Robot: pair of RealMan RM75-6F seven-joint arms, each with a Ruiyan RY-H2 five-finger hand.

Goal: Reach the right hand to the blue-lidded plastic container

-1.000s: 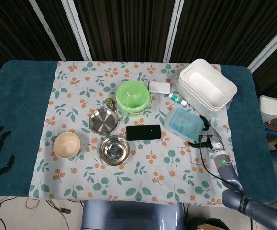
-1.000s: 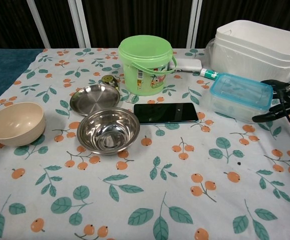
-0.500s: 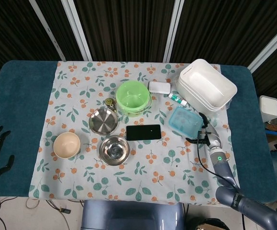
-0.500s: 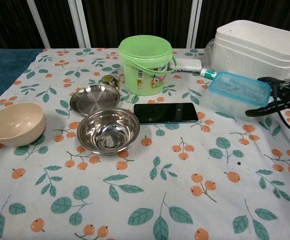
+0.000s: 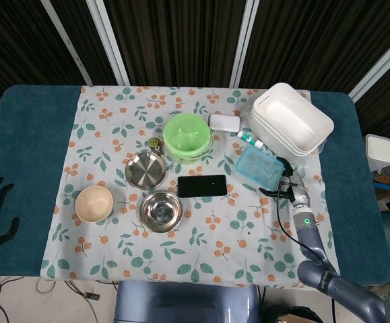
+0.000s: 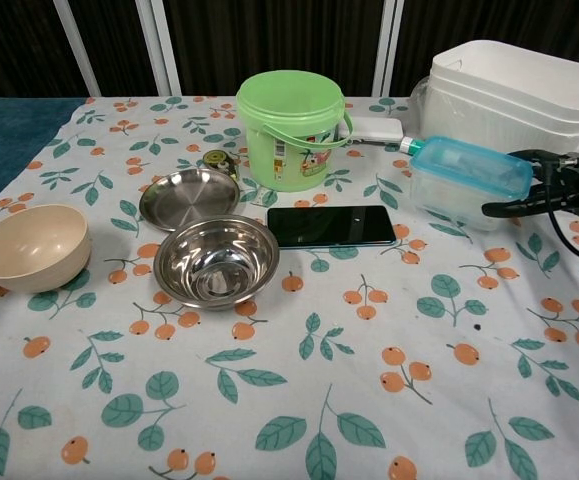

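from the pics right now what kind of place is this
Probably a lab or staged test room, not a home kitchen. One table with a fruit-print tablecloth holds a loose mix: steel bowl, green bucket, phone. Dark curtains hang behind, and cables lie on the floor.

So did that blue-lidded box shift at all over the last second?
Yes. The blue-lidded box has slid to the left and toward the back, closer to the green bucket, with the right hand against its side.

container [image 6: 458, 184] nudged left, perhaps lifted, right hand [image 6: 554, 187] following
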